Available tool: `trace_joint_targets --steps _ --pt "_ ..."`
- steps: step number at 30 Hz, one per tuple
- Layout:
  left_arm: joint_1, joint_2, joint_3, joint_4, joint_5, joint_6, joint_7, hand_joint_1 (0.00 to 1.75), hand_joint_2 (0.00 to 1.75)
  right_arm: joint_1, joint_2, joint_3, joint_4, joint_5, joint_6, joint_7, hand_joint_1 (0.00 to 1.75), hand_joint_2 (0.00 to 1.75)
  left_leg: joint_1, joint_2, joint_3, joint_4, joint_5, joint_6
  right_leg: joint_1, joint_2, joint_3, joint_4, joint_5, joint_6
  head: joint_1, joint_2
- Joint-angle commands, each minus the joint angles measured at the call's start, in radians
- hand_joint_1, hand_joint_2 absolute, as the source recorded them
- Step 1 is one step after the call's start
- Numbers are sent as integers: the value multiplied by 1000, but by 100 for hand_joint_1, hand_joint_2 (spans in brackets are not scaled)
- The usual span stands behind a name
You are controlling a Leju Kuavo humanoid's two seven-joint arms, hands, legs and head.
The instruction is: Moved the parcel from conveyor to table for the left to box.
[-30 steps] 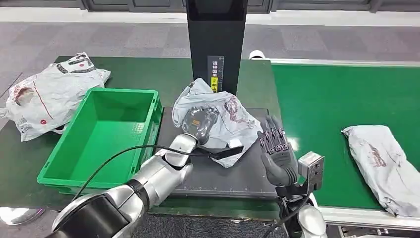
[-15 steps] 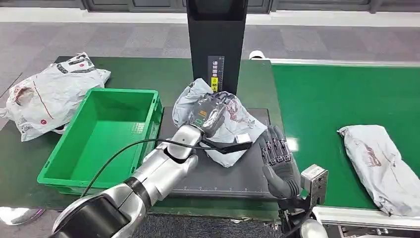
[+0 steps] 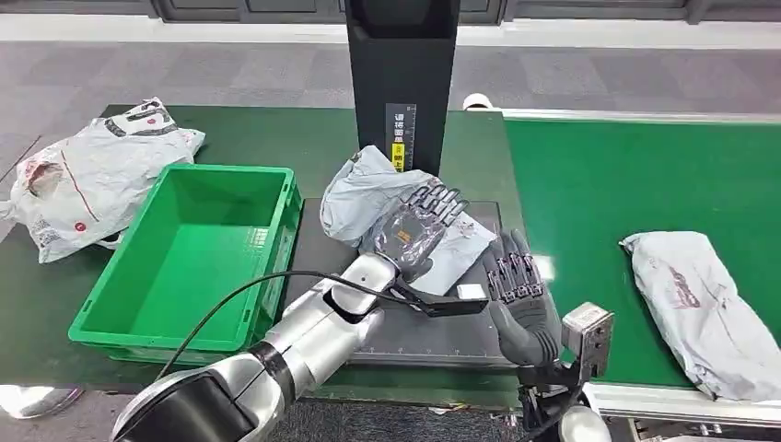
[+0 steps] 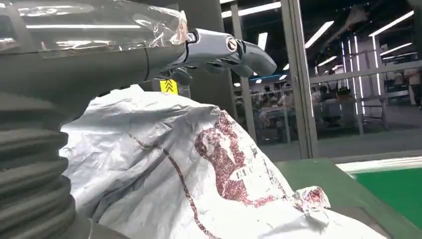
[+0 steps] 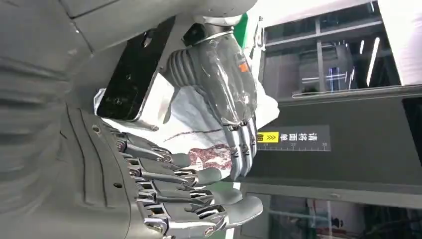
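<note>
The left hand hovers flat over a grey parcel, its fingers stretched out straight and apart, holding nothing. In the left wrist view the hand's fingers reach above the crumpled bag without touching it. The parcel, a soft plastic mailing bag with dark red print, lies on a dark mat on the desk, just in front of a tall black post. The right hand stands upright beside the mat's right corner, palm facing the parcel, fingers spread and empty. A green box sits to the left of the mat, touching its edge. Beyond the box, at the desk's far left, lies a white parcel. On the green conveyor to the right rests another grey parcel, well apart from both hands.
</note>
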Motion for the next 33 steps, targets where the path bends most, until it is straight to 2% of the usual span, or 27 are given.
trace_joint_targets --steps 1,5,7,9,20,24,32,33 --pt "-33 8 -50 57 -1 -8 -1 0 175 -16 12 -65 19 0 2 2 0 175 1 0 1 -1 0 0 1 0 1 -2 0 -1 0 0" --pt "-37 8 -63 64 -1 -27 -16 0 175 -16 14 -67 19 0 3 2 0 175 1 0 1 -1 0 0 1 0 1 -1 0 -1 0 0" --pt "-30 8 -150 60 40 -123 -72 0 175 -21 19 -78 17 1 6 2 0 175 1 0 1 -1 0 0 1 0 1 -1 0 -1 0 0" --pt "-29 8 -211 66 87 -112 -48 0 175 -25 20 -84 16 3 12 5 0 175 1 -1 1 -1 0 0 1 0 2 -1 0 -1 0 0" --pt "-35 8 -212 72 95 -111 -50 0 175 -24 22 -84 17 3 13 5 0 175 0 0 1 0 0 0 1 1 1 -1 0 -1 0 0" --pt "-36 8 -340 100 183 -269 -169 0 175 -28 11 -85 25 1 24 6 0 175 1 0 1 -1 0 0 1 0 2 -2 0 -1 0 0" --pt "-36 8 -470 155 230 -419 -216 0 175 -50 3 -74 55 -9 38 5 0 175 1 1 1 -1 0 0 1 1 2 -1 0 -1 0 0" --pt "-45 8 -454 188 273 -551 -199 0 175 -83 -30 -38 99 -27 75 1 0 175 0 1 2 -1 0 0 1 1 2 -2 1 -1 0 0"
